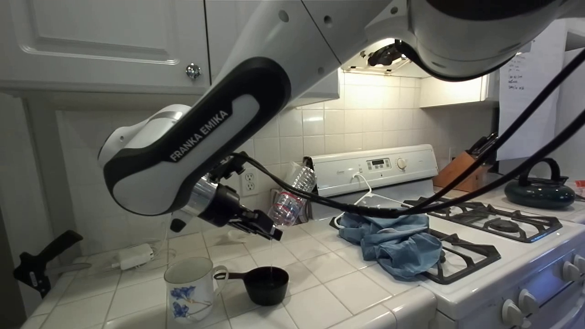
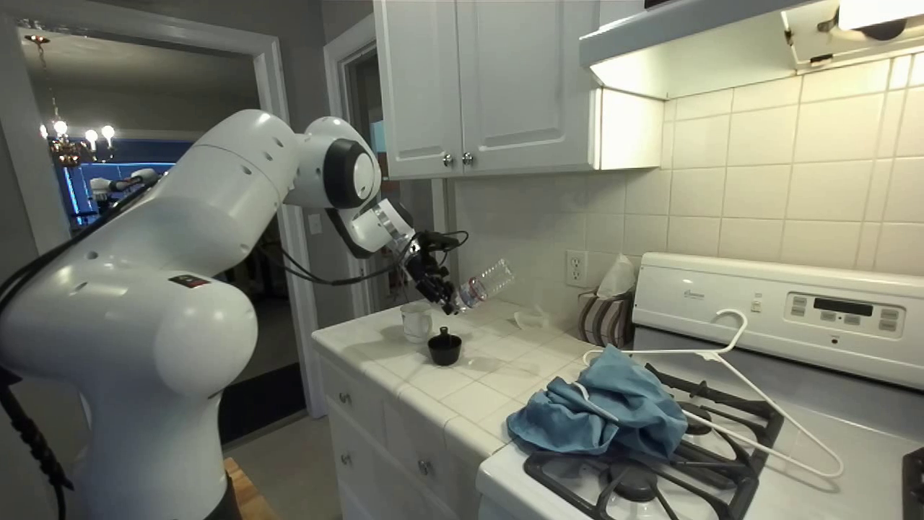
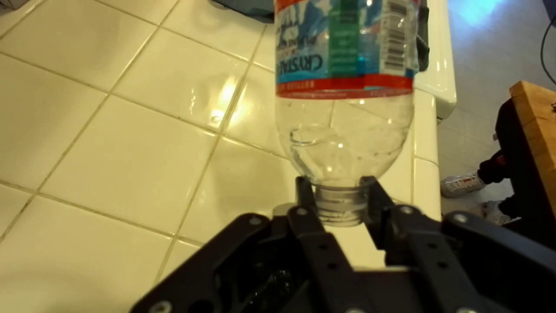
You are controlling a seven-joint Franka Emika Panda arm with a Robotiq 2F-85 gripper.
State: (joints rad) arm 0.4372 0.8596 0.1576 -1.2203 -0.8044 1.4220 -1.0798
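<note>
Plastic bottle [image 3: 345, 87] tilts mouth-down, neck clamped in my remote gripper [image 3: 338, 195], a thin stream [image 1: 271, 253] falling into the black cup [image 1: 266, 293] on the counter [image 1: 338, 292].

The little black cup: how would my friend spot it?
Beside the white stove is a tiled counter. There, the cup sits below the gripper and its tilted bottle. Unlike the flowery mug next to it, it's black with a thin handle.

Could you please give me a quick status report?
Gripper shut on neck of clear cylindrical plastic bottle. Bottle tilted mouth down, thin stream falling into round black cup. White cylindrical mug beside cup, not under stream.
</note>
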